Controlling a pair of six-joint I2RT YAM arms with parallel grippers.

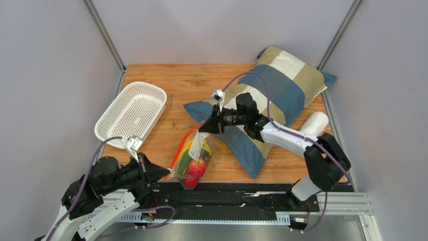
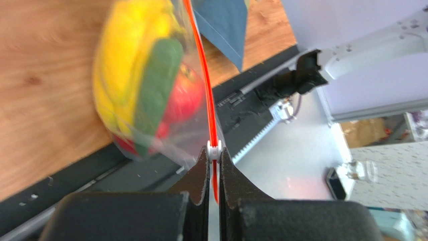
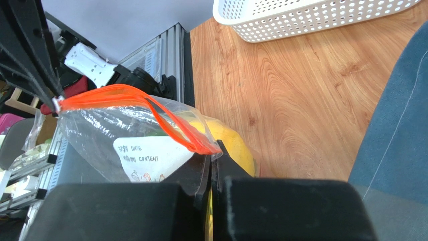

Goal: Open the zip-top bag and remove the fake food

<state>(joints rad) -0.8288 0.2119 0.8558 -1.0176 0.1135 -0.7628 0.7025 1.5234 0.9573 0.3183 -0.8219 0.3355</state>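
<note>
**Left gripper [image 2: 214, 151] and right gripper [image 3: 213, 161] both clamped on the zip-top bag [image 1: 187, 176]**

Closest to the left wrist lens, 2 black fingers [image 2: 198, 173] are pressed together on a small white tab [image 2: 214, 147] at the near end of the orange-red zipper strip [image 2: 200, 70]. I cannot tell whether that tab is a slider. From above, this gripper sits at the near left of the wooden table [image 1: 166, 80]. A white mesh basket [image 1: 131, 113] stands far left of it, well apart from the bag.

The bag stretches between the 2 grippers, its strip running from near left to far right. The fake food [image 1: 195, 163] bunches in the lower part by the table's near edge: a yellow banana [image 2: 120, 60], a dark green vegetable [image 2: 156, 90] and a red apple [image 2: 185, 95]. Whether the bag's bottom rests on the wood is unclear.

At the far right end of the strip, the right gripper's fingers are closed on the plastic just above the white label [image 3: 145, 155]. A patchwork pillow [image 1: 284, 93] lies under and behind that arm.

The step in hand looks like opening the mouth. In the right wrist view the strip shows as 2 orange bands that part in the middle and meet at each clamped end, so the seal seems partly undone. The next move probably calls for 1 gripper to hold firm. The other would let go, then widen the gap or reach in for the fruit.
</note>
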